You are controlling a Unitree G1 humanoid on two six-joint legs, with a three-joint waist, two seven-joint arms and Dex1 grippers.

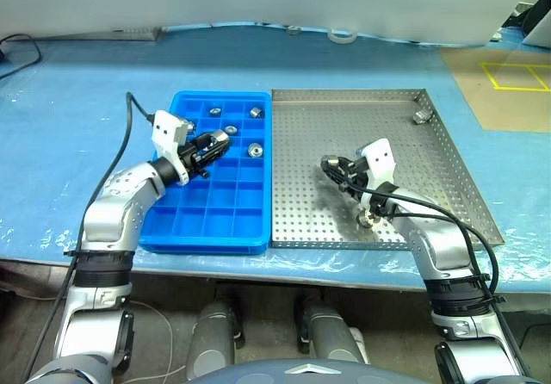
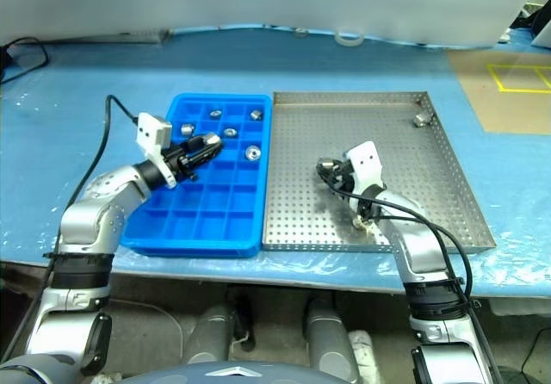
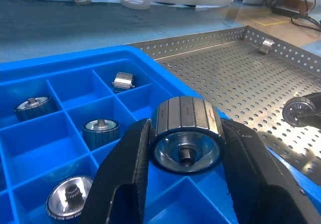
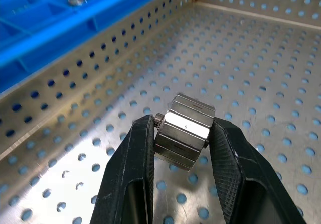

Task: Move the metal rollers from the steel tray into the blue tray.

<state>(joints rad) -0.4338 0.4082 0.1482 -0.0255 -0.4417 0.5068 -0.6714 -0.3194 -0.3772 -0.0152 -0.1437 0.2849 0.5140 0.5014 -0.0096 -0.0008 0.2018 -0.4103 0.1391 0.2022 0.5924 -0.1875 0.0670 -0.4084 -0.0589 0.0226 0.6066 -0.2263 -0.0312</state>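
Left gripper (image 3: 185, 148) and right gripper (image 4: 183, 138) each pinch a metal roller

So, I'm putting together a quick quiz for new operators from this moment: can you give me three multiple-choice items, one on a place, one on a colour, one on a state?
1. Where does the roller farthest from the right gripper lie in the steel tray?
A. its far right corner
B. its near left corner
C. its centre

2. What colour is the compartment tray?
A. red
B. blue
C. green

3. What is the left gripper doing?
A. hanging open
B. shut with nothing in it
C. shut on a roller

Answers:
1 A: the head views show the roller beside the rim at the far right corner.
2 B: its walls and grid are bright blue.
3 C: the left wrist view shows a roller clamped between both fingers, above the blue tray.
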